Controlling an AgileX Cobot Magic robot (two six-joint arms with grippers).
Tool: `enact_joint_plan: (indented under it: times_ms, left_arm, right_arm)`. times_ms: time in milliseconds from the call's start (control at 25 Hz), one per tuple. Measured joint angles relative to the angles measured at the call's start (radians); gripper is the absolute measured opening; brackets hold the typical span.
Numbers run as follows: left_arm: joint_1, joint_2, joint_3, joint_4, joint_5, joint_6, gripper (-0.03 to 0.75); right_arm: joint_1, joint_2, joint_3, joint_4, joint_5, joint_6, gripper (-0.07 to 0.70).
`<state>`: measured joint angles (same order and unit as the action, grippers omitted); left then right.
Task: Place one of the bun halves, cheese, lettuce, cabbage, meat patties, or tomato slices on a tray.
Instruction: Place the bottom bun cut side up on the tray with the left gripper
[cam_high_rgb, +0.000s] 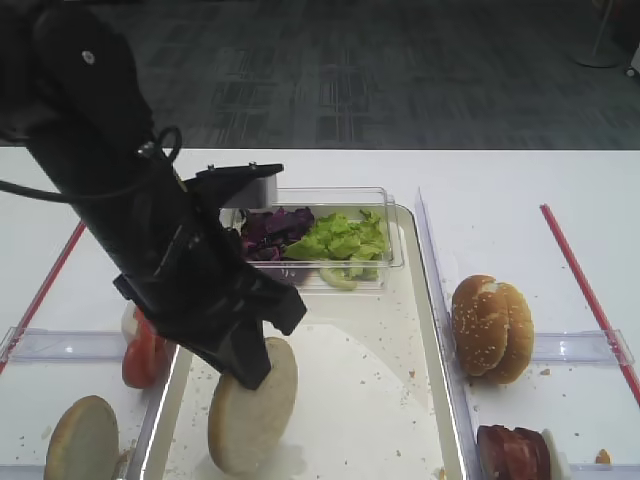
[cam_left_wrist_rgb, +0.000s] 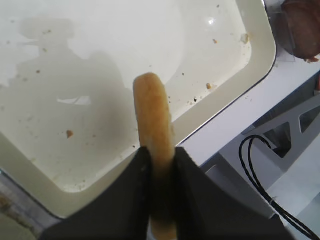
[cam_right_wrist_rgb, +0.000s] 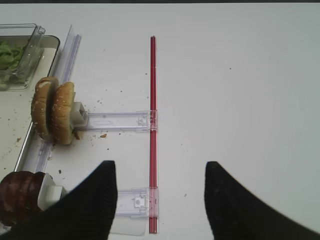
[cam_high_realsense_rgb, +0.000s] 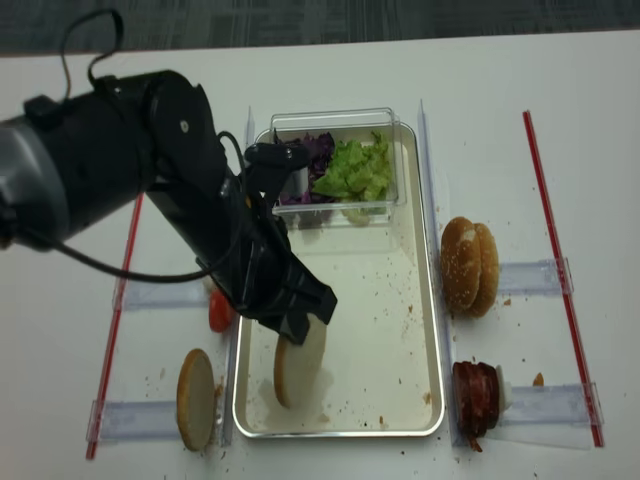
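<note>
My left gripper (cam_left_wrist_rgb: 161, 152) is shut on a bun half (cam_left_wrist_rgb: 152, 120), holding it on edge just over the tray (cam_left_wrist_rgb: 100, 75) near its front left corner. I cannot tell whether the bun half (cam_high_rgb: 252, 410) touches the tray (cam_high_rgb: 370, 380). A second bun half (cam_high_rgb: 82, 440) and tomato slices (cam_high_rgb: 145, 350) stand in racks left of the tray. Lettuce (cam_high_rgb: 345, 238) and cabbage (cam_high_rgb: 272, 232) fill a clear box at the tray's far end. Meat patties (cam_high_rgb: 515, 452) stand at the right. Cheese is out of view. My right gripper (cam_right_wrist_rgb: 160, 167) hangs open over the white table.
Sesame-seeded buns (cam_high_rgb: 490, 328) stand upright in a clear rack right of the tray. Red strips (cam_high_rgb: 585, 290) run along both sides of the work area. Crumbs speckle the tray. A black cable (cam_left_wrist_rgb: 260, 170) lies beyond the table's front edge.
</note>
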<state>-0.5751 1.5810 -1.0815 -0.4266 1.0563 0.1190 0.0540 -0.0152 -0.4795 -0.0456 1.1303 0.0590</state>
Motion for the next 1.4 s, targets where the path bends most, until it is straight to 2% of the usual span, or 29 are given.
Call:
enact_joint_plan:
  times_ms: [160, 280, 600, 800, 1040, 1400]
  left_arm:
    - [0.007, 0.06, -0.029, -0.075, -0.002, 0.101, 0.075]
    - [0.045, 0.094, -0.057, -0.16, 0.003, 0.174, 0.075]
    - [0.194, 0.172, -0.076, -0.41, 0.123, 0.39, 0.075]
    - [0.246, 0.229, -0.078, -0.465, 0.127, 0.465, 0.075]
    - [0.252, 0.296, -0.087, -0.481, 0.127, 0.541, 0.075]
    - [0.252, 0.38, -0.087, -0.495, 0.125, 0.564, 0.075]
  right_arm:
    - [0.0, 0.0, 0.0, 0.0, 0.0, 0.0, 0.426]
    - [0.0, 0.0, 0.0, 0.0, 0.0, 0.0, 0.426]
    - [0.0, 0.0, 0.0, 0.0, 0.0, 0.0, 0.426]
    - [0.0, 0.0, 0.0, 0.0, 0.0, 0.0, 0.426]
    - [0.0, 0.0, 0.0, 0.0, 0.0, 0.0, 0.426]
    - [0.0, 0.0, 0.0, 0.0, 0.0, 0.0, 0.426]
